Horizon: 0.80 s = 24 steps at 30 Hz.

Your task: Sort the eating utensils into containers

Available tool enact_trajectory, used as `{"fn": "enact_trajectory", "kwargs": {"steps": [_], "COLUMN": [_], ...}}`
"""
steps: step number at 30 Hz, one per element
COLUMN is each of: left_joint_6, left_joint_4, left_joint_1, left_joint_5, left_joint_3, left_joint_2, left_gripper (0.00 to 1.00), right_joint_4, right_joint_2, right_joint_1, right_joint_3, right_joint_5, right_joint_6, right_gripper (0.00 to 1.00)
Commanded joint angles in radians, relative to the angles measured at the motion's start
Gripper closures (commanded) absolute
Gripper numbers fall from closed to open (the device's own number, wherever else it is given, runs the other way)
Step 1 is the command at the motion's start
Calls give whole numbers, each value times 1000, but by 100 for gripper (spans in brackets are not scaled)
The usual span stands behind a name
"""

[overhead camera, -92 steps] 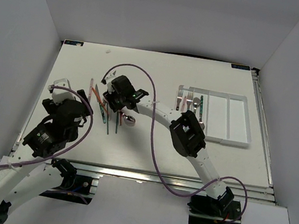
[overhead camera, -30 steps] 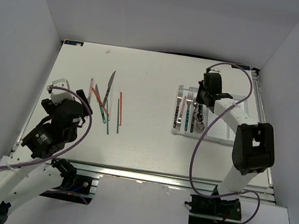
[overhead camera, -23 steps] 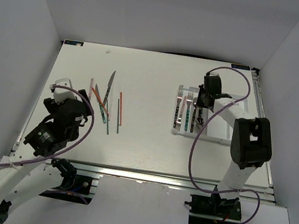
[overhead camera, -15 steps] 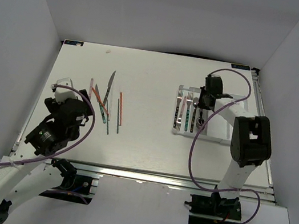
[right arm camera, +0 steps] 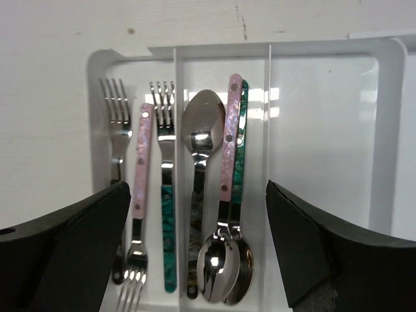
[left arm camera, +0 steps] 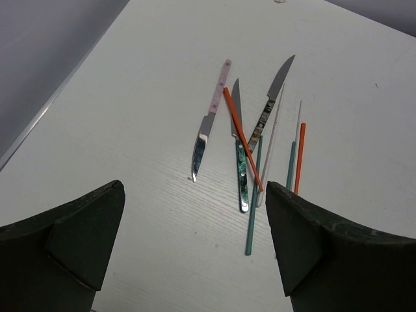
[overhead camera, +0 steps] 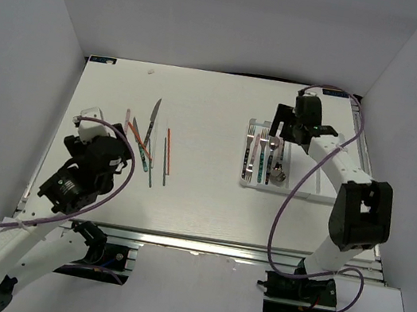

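The white tray [overhead camera: 328, 175] lies at the right. In the right wrist view its left compartment [right arm camera: 97, 97] holds three forks [right arm camera: 166, 195], and the one beside it holds three spoons [right arm camera: 200, 140] with dark, pink and teal handles. My right gripper [overhead camera: 286, 131] [right arm camera: 195, 188] hangs open and empty over the tray's far end. On the left lie three knives [overhead camera: 151, 118] [left arm camera: 239, 162] and red [left arm camera: 242, 138] and green chopsticks [left arm camera: 253, 208]. My left gripper [overhead camera: 99, 137] [left arm camera: 195, 188] is open and empty, just near-left of them.
The tray's wider right compartments [right arm camera: 318, 130] hold nothing. White walls enclose the table on three sides. A pale stick [left arm camera: 274, 146] lies among the chopsticks.
My right arm carried a spoon from the left pile to the tray, let it go in the spoon compartment, and lifted back. My left arm shifted slightly.
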Motion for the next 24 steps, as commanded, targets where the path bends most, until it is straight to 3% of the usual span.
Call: {"fn": "enact_trajectory", "kwargs": {"steps": [1, 4, 7, 12, 15, 19, 24], "left_joint_6": [-55, -124, -161, -162, -139, -73, 49], "left_joint_4": [-1, 54, 106, 212, 250, 264, 196], "left_joint_1": [5, 6, 11, 41, 90, 216, 390], "left_joint_5": [3, 103, 170, 277, 362, 492, 635], "left_joint_3": [34, 34, 86, 189, 232, 317, 533], "left_joint_2": [67, 169, 373, 639, 742, 839, 1028], "left_gripper": [2, 2, 2, 2, 12, 29, 27], "right_joint_4": [-48, -34, 21, 21, 32, 41, 66], "right_joint_2": [-138, -242, -310, -400, -448, -471, -522], "right_joint_1": [30, 81, 86, 144, 171, 179, 179], "right_joint_3": [34, -34, -104, -209, -267, -302, -347], "right_joint_5": [-4, -5, -169, -171, -168, -166, -143], "right_joint_6": [45, 57, 74, 106, 122, 123, 128], "right_gripper": [11, 11, 11, 13, 19, 21, 22]}}
